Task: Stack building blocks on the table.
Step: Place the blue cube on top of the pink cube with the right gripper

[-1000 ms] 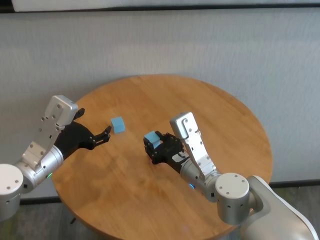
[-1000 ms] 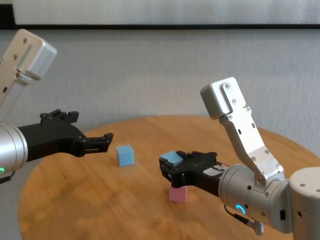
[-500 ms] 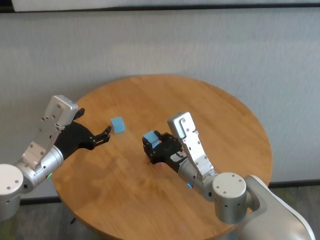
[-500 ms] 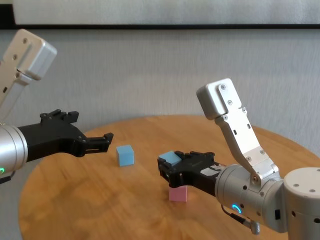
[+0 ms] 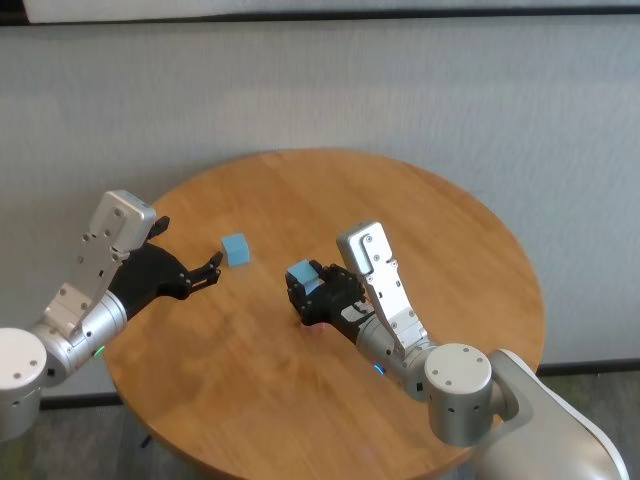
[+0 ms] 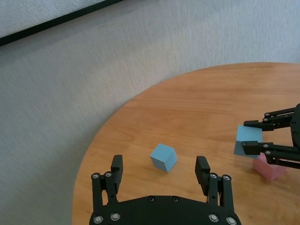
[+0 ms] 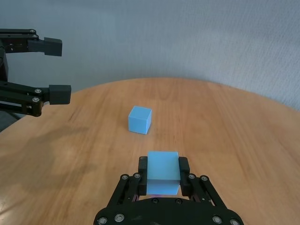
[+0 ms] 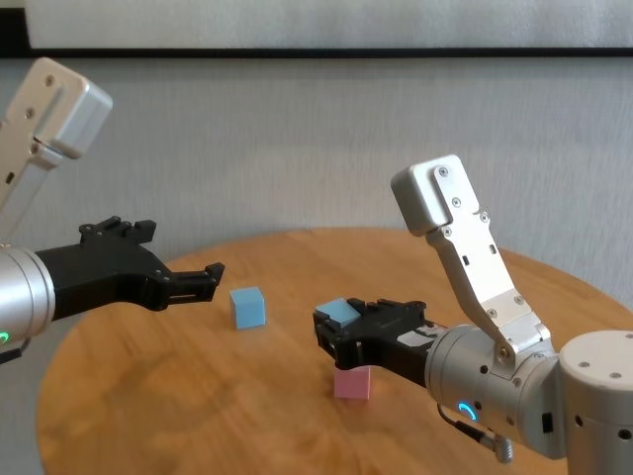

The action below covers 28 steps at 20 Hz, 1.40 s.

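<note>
My right gripper is shut on a light blue cube and holds it just above the pale pink cube, which rests on the round wooden table. In the right wrist view the held cube sits between the fingers with pink showing beneath it. The second light blue cube lies on the table farther left. My left gripper is open and empty, hovering just short of that cube.
The table edge curves close under the left arm. A pale grey wall stands behind the table. Bare wood lies to the right of the right arm.
The right gripper with the blue cube shifted slightly left and then back a little over the pink cube. The left arm has not moved.
</note>
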{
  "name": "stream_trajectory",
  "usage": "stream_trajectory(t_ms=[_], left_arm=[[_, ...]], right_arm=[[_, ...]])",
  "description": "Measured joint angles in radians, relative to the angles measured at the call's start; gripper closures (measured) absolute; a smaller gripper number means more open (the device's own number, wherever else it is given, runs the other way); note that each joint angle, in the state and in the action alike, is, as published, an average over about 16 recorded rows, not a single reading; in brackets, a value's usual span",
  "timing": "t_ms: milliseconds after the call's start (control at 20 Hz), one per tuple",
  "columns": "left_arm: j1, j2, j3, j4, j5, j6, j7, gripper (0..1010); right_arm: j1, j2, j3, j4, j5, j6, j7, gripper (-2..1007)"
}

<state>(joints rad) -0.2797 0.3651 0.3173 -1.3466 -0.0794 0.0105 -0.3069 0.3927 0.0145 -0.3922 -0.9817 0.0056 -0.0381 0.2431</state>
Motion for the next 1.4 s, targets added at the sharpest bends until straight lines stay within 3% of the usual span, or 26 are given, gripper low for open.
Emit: stream_trajectory(t_ms=[600, 1400], left_arm=[[0.0, 0.0, 0.0, 0.0, 0.0, 0.0, 0.0, 10], [0.0, 0.0, 0.0, 0.0, 0.0, 0.0, 0.0, 10]], right_arm=[[-0.001, -0.001, 0.001, -0.001, -0.003, 0.009, 0.004, 648], [-0.035, 0.022, -0.004, -0.067, -0.014, 0.033, 0.006, 648]])
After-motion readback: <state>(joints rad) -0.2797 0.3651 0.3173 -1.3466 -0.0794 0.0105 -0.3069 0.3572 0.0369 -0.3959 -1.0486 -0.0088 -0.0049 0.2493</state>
